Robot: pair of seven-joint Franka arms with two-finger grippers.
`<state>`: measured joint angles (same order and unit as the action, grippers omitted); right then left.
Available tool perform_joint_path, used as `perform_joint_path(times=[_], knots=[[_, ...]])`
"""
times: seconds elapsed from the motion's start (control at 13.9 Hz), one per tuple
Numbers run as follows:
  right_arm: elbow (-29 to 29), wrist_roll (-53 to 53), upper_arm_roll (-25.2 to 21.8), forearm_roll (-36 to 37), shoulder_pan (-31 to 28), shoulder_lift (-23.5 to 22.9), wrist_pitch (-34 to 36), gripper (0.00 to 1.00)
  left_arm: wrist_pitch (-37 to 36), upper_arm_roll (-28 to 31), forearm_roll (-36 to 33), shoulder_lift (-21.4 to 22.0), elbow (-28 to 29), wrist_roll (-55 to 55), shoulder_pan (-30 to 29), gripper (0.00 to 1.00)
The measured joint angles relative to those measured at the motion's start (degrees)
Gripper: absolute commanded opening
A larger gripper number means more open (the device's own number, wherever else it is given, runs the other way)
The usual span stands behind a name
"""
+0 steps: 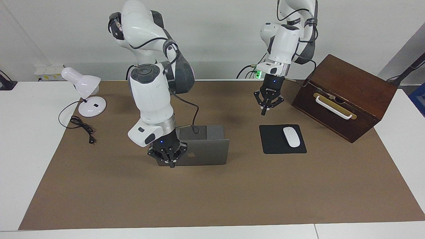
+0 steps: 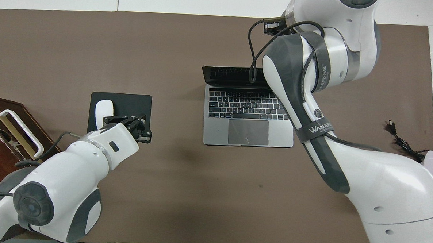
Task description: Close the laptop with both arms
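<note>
The silver-grey laptop [image 1: 206, 152] stands open in the middle of the mat, its lid upright with the apple logo facing away from the robots. Its keyboard shows in the overhead view [image 2: 248, 137]. My right gripper [image 1: 171, 159] hangs high at the lid's outer face, at the lid's end toward the right arm, fingers shut and empty. I cannot tell whether it touches the lid. My left gripper [image 1: 264, 111] hangs in the air, shut and empty, over the mouse pad's edge nearest the robots; it also shows in the overhead view [image 2: 143, 129].
A black mouse pad [image 1: 275, 142] with a white mouse [image 1: 291, 136] lies beside the laptop toward the left arm's end. A brown wooden box [image 1: 345, 96] with a white handle stands past it. A white desk lamp [image 1: 84, 89] and its black cord [image 1: 83, 127] are at the right arm's end.
</note>
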<state>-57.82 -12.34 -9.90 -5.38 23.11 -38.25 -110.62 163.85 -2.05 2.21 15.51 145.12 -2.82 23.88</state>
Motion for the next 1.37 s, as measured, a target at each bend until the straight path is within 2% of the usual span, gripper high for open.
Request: perform_joint_path(times=[0.14, 0.58, 1.01, 1.37], knots=[[0.0, 0.0, 0.0, -0.1, 0.0, 0.0, 2.1, 0.0, 5.1, 0.0, 0.0, -1.6, 1.9, 0.0, 1.6, 0.0], [0.1, 0.0, -0.6, -2.9, 0.0, 0.0, 9.4, 0.0, 18.1, 0.0, 0.0, -11.3, 2.5, 0.0, 6.4, 0.0], [0.2, 0.0, -2.1, -5.9, 0.0, 0.0, 15.4, 0.0, 24.5, 0.0, 0.0, -16.1, 2.1, 0.2, 9.0, 0.0], [0.5, 0.0, -3.0, -7.4, 0.0, 0.0, 20.4, 0.0, 34.1, 0.0, 0.0, -24.3, 0.8, 0.2, 12.0, 0.0]])
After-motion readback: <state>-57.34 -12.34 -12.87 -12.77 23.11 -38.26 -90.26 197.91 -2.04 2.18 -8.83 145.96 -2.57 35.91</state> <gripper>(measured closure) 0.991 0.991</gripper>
